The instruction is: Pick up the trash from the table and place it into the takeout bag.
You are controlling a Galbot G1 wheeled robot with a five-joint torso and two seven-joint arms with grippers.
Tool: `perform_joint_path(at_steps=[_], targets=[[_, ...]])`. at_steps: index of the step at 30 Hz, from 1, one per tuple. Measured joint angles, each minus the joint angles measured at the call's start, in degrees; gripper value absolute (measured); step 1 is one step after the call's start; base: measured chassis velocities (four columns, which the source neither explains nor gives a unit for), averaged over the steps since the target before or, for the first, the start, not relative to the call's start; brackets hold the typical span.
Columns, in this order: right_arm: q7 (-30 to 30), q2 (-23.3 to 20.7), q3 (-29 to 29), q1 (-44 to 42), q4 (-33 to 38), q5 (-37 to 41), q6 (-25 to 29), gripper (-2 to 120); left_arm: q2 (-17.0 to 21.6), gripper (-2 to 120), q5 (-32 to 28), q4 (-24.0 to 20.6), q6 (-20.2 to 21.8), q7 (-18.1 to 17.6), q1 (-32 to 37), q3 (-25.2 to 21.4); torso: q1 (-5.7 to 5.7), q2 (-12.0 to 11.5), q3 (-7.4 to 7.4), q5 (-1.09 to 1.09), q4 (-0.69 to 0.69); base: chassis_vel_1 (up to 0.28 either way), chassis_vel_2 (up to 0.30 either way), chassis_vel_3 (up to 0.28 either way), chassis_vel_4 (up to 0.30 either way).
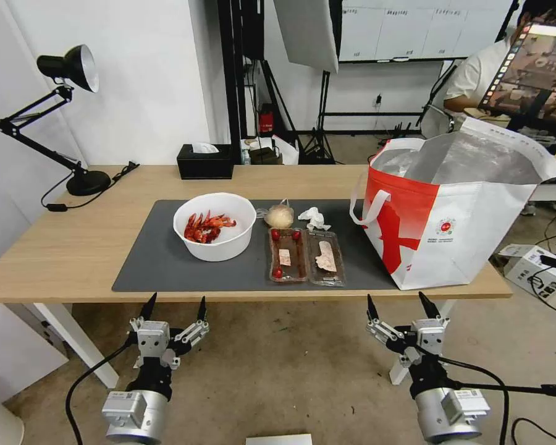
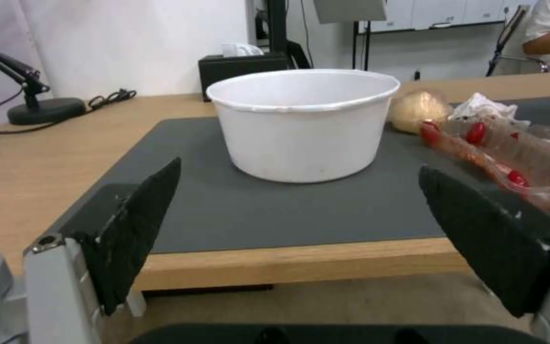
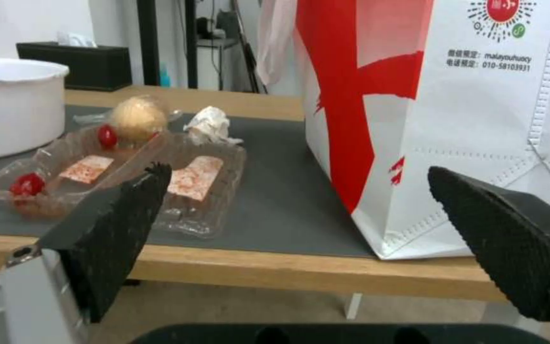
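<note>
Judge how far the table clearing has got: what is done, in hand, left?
Done: nothing. In hand: nothing; left gripper and right gripper are open, higher than the table edge. Left: white round bowl of crayfish shells, clear hinged tray, crumpled tissue, beige lump; red-and-white foil-lined takeout bag waits.

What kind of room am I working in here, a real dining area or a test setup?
Most likely a lab or studio staged for recording, not a dining room: a softbox light on black stands hangs behind the table, cables trail over the bare floor, and a monitor stands at the right.

A studio or lab: softbox point(image 1: 307, 31), light stands point(image 1: 327, 93), whiteboard point(image 1: 414, 28)
</note>
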Motion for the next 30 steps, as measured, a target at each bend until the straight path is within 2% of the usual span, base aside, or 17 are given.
perform_joint_path(at_steps=[16, 20, 21, 22, 23, 25, 26, 30], targets=[[0.00, 0.00, 0.00, 0.00, 0.00, 0.00, 0.00, 100, 0.00, 100, 0.00, 0.00, 0.00, 0.00, 0.00, 0.00, 0.00, 0.00, 0.00, 0.00, 0.00, 0.000, 0.000, 0.000, 0.000], [-0.62, -1.18, 1.37, 0.06, 0.56, 1.23, -0.08, 100, -0.17, 100, -0.29, 0.00, -0.24, 0.09, -0.03, -0.31, 0.00, 0.00, 0.00, 0.03, -0.01, 0.000, 0.000, 0.000, 0.000], [-2.78, -5.45, 6.66, 0.62, 3.33, 5.34, -0.45, 100, -1.92, 100, -2.77, -0.31, -3.49, 0.08, -0.59, -3.35, 0.00, 0.00, 0.00, -0.07, -0.01, 0.000, 0.000, 0.000, 0.000], [-3.56, -6.80, 7.99, 0.79, 4.16, 6.66, -0.53, 100, -3.65, 100, -5.08, -0.90, -6.68, -0.12, -1.20, -6.26, 0.00, 0.00, 0.00, -0.02, 0.01, 0.000, 0.000, 0.000, 0.000], [-3.56, -6.80, 7.99, 0.79, 4.16, 6.66, -0.53, 100, -3.65, 100, -5.08, -0.90, -6.68, -0.12, -1.20, -6.26, 0.00, 0.00, 0.00, -0.02, 0.01, 0.000, 0.000, 0.000, 0.000], [-4.20, -7.64, 8.62, 1.06, 4.35, 7.80, -0.49, 100, -5.12, 100, -7.17, -1.12, -9.96, -0.07, -1.68, -8.01, 0.00, 0.00, 0.00, 0.03, 0.01, 0.000, 0.000, 0.000, 0.000], [-4.24, -7.74, 8.74, 1.11, 4.35, 7.87, -0.48, 100, -5.28, 100, -7.42, -0.92, -10.45, 0.07, -1.74, -7.95, 0.01, 0.00, 0.00, -0.02, 0.01, 0.000, 0.000, 0.000, 0.000], [-4.25, -7.62, 8.50, 0.98, 3.82, 7.76, -0.62, 100, -5.40, 100, -7.70, -0.20, -11.01, 0.38, -1.65, -7.36, 0.00, 0.00, 0.00, 0.00, 0.00, 0.000, 0.000, 0.000, 0.000]])
